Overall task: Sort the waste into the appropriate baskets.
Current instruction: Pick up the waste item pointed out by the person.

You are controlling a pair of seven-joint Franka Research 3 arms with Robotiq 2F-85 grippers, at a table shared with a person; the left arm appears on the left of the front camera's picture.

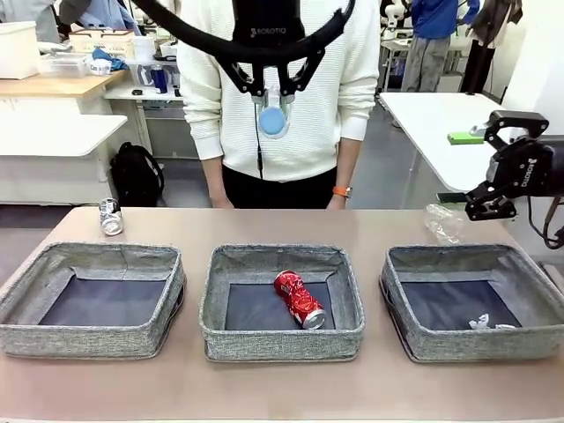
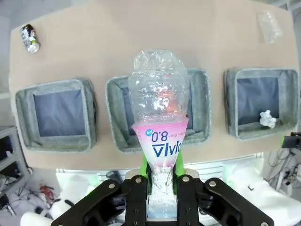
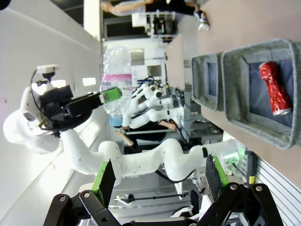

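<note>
My left gripper [image 1: 273, 92] hangs high over the table's near half, shut on the clear plastic bottle with the pink label [image 2: 160, 117]. Its blue cap [image 1: 273, 120] points toward the table's near side. That bottle hovers above the middle basket [image 1: 231, 333], where a red can [image 1: 300, 300] lies. At the table's right end my right gripper [image 1: 484, 169] stands open with nothing in it, near a crumpled clear bottle [image 1: 443, 222] on the tabletop. A dark can [image 1: 110, 216] lies at the far left. The right basket [image 1: 414, 330] holds a small white scrap [image 1: 481, 322], and nothing lies in the left basket [image 1: 88, 339].
A person in a white sweater [image 1: 282, 97] stands at the far edge, hands down behind the table. The three baskets sit in a row along the near half. A white table [image 1: 441, 123] stands behind on the right.
</note>
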